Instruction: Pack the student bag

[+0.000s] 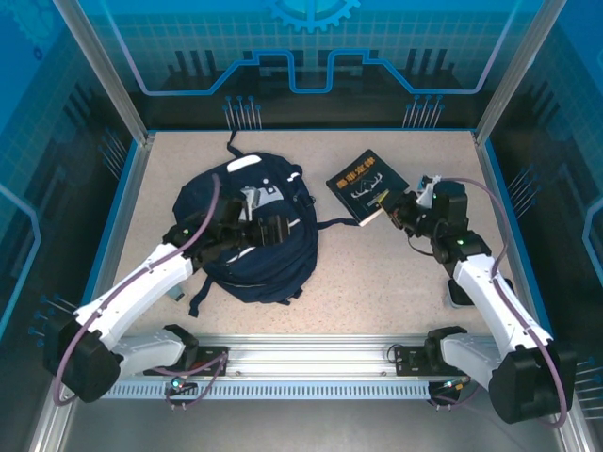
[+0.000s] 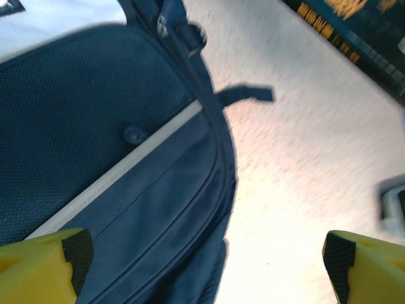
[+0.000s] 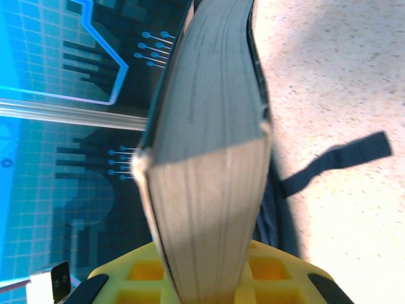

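large navy-blue cloth backpack (image 1: 250, 240): woven fabric, matt, mesh-textured panel, smooth white stripe (image 2: 120, 170) | dark hardcover book (image 1: 366, 186): cover slight sheen, matt paper page edges | speckled beige tabletop (image 1: 396, 273): matt, grainy | left gripper (image 2: 207, 256) fingers (image 2: 31, 272): smooth yellow plastic, rough black pads (image 2: 79, 253) | silver base rail (image 1: 311, 358): bare metal, dull sheen

Bright overhead light fills the top view, with soft shadows beside the backpack (image 1: 273, 271). The left wrist view is blurred, its table (image 2: 297, 164) washed pale. At the right wrist the book (image 3: 209, 126) looks soft and partly shaded.
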Action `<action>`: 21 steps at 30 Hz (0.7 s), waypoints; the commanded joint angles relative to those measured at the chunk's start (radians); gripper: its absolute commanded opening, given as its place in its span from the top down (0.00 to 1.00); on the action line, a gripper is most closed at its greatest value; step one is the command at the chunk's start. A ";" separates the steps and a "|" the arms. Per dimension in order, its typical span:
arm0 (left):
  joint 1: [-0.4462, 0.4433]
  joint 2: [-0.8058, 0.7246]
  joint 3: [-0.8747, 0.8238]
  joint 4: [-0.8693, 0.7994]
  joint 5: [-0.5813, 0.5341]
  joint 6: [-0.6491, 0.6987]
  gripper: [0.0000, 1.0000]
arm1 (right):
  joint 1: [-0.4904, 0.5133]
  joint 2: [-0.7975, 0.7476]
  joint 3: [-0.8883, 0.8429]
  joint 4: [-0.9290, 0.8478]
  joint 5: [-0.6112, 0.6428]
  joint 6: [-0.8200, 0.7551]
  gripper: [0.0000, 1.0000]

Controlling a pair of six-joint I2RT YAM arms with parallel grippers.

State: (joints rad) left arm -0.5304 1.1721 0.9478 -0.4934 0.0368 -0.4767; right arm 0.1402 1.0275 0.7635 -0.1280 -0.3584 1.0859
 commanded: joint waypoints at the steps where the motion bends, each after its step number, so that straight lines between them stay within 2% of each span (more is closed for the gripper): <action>1: -0.082 0.080 0.086 -0.180 -0.163 0.195 0.05 | -0.030 -0.039 0.021 -0.064 -0.007 -0.084 0.98; 6: -0.144 0.199 0.149 -0.253 -0.273 0.263 0.07 | -0.050 -0.037 0.010 -0.080 -0.030 -0.090 0.97; 10: -0.167 0.291 0.178 -0.279 -0.305 0.299 0.20 | -0.056 -0.029 0.007 -0.088 -0.048 -0.095 0.97; 13: -0.171 0.361 0.199 -0.303 -0.360 0.302 0.27 | -0.061 -0.023 0.006 -0.091 -0.052 -0.095 0.97; 21: -0.189 0.500 0.249 -0.336 -0.452 0.318 0.30 | -0.070 0.009 0.014 -0.080 -0.077 -0.090 0.97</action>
State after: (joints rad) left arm -0.7094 1.6444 1.1507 -0.7792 -0.3439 -0.1780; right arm 0.0841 1.0389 0.7628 -0.2623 -0.3901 1.0122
